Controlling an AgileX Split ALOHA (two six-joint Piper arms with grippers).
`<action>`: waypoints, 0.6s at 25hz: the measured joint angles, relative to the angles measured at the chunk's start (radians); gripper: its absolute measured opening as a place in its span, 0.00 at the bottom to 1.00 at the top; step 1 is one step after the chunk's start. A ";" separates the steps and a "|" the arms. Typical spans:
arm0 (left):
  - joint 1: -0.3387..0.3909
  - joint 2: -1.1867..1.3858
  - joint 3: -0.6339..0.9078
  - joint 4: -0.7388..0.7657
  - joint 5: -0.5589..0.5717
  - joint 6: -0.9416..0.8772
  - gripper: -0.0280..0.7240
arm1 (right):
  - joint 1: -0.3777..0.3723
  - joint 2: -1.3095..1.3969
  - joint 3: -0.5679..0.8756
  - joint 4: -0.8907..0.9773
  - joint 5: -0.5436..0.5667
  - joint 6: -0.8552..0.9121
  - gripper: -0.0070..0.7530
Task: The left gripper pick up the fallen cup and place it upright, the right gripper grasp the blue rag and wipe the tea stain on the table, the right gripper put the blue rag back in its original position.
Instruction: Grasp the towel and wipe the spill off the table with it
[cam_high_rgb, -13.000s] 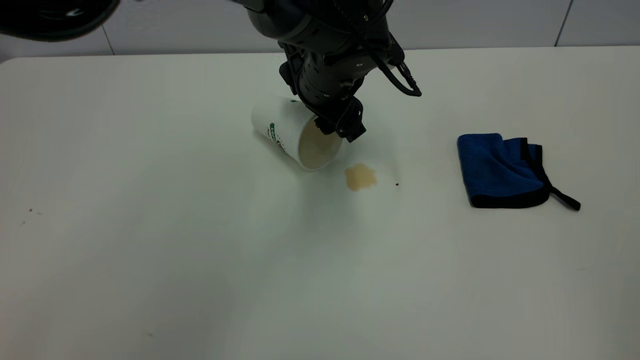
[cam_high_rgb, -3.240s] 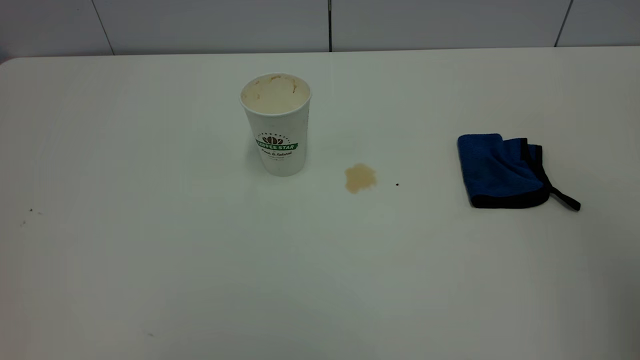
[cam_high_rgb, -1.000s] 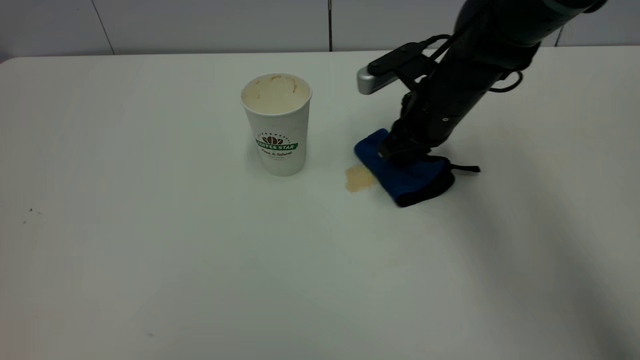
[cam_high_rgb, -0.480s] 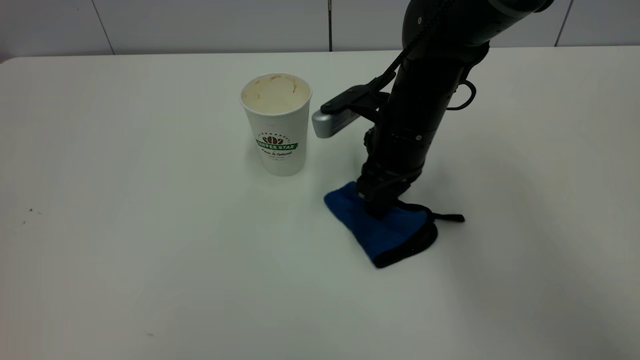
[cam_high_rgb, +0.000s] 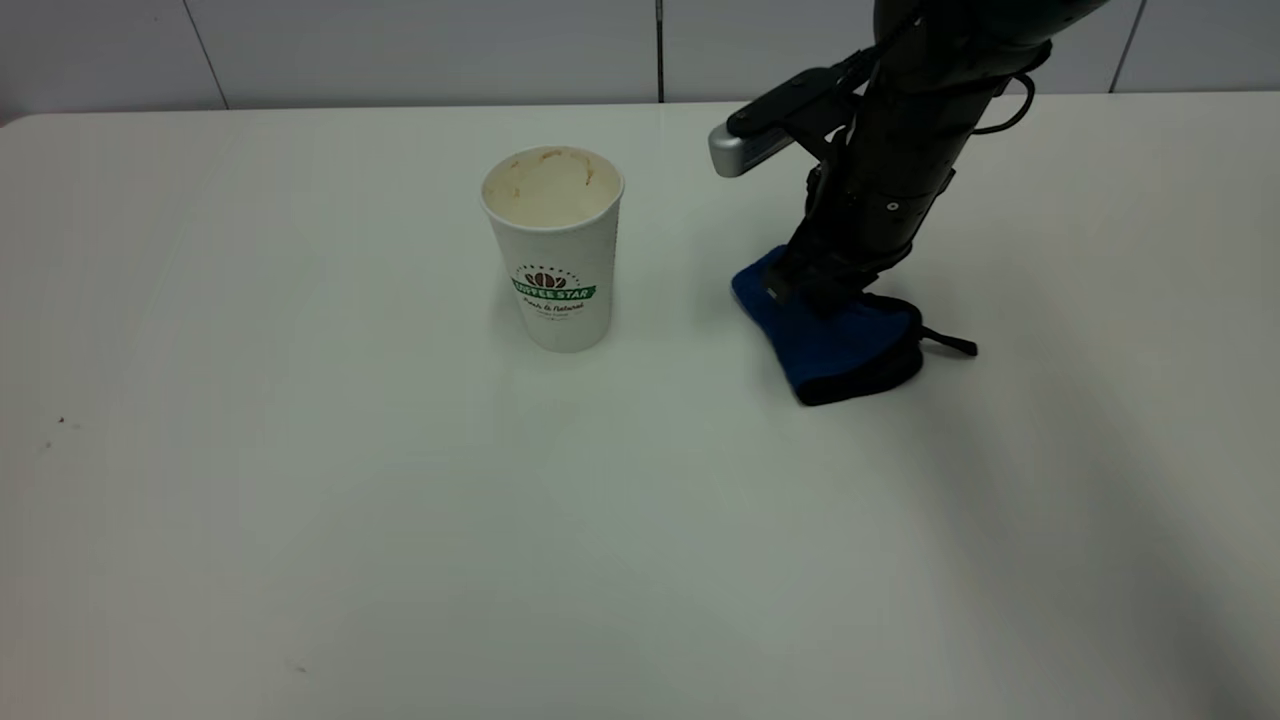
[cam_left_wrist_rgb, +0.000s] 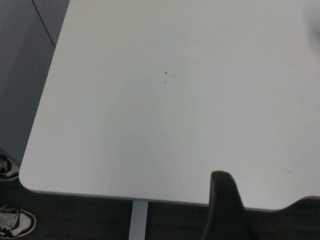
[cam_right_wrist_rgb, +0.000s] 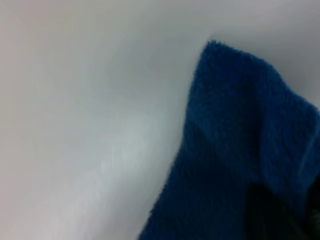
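The cup (cam_high_rgb: 553, 250) stands upright on the white table (cam_high_rgb: 300, 500), left of centre, its logo facing the camera. My right gripper (cam_high_rgb: 812, 292) is shut on the blue rag (cam_high_rgb: 840, 345) and presses it on the table to the right of the cup. The rag fills the right part of the right wrist view (cam_right_wrist_rgb: 235, 150). No tea stain shows; the table between cup and rag is plain white. My left gripper (cam_left_wrist_rgb: 225, 210) is out of the exterior view, parked over the table's left edge.
The left wrist view shows the table's rounded corner (cam_left_wrist_rgb: 30, 175), a few small specks (cam_left_wrist_rgb: 166, 77) and floor below. Tiny specks lie at the table's left (cam_high_rgb: 60, 421). A grey wall runs behind the table (cam_high_rgb: 400, 50).
The right gripper dragged the rag forward over the stain, then back toward the right and rear. The stain no longer shows. The cup has been set upright from its side.
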 joint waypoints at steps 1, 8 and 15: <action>0.000 0.000 0.000 0.000 0.000 0.000 0.68 | 0.010 0.000 0.000 0.011 -0.010 0.006 0.11; 0.000 0.000 0.000 0.000 0.000 0.000 0.68 | 0.119 0.000 0.000 0.169 0.176 -0.111 0.11; 0.000 0.000 0.000 0.000 0.000 0.000 0.68 | -0.030 0.000 0.000 0.213 0.368 -0.189 0.11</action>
